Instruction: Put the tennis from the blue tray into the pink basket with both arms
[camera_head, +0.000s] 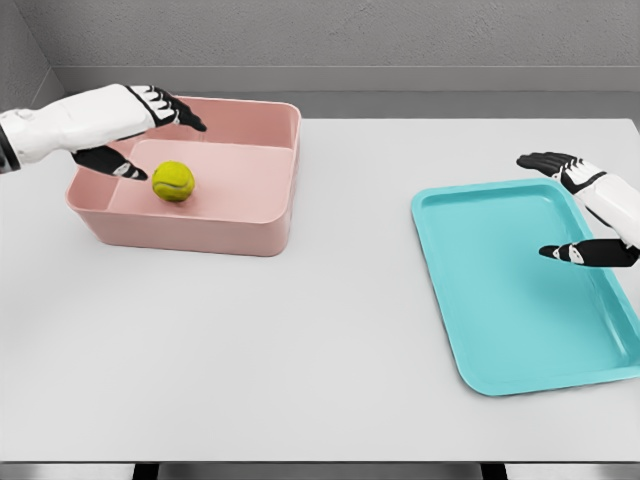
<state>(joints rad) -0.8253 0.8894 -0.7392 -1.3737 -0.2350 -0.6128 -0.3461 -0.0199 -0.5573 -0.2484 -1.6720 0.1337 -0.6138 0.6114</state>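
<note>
Inside one pink basket (262, 222): one tennis ball (173, 181), beside spread left hand (140, 128). Well right of basket, one blue tray (520, 290) under spread right hand (585, 215).

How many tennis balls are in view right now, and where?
1. The tennis ball is inside the pink basket, near the open left hand. The blue tray holds none; nothing looks hidden.

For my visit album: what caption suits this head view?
Tennis ball in the pink basket; left hand open above it, right hand open over the blue tray.
</note>
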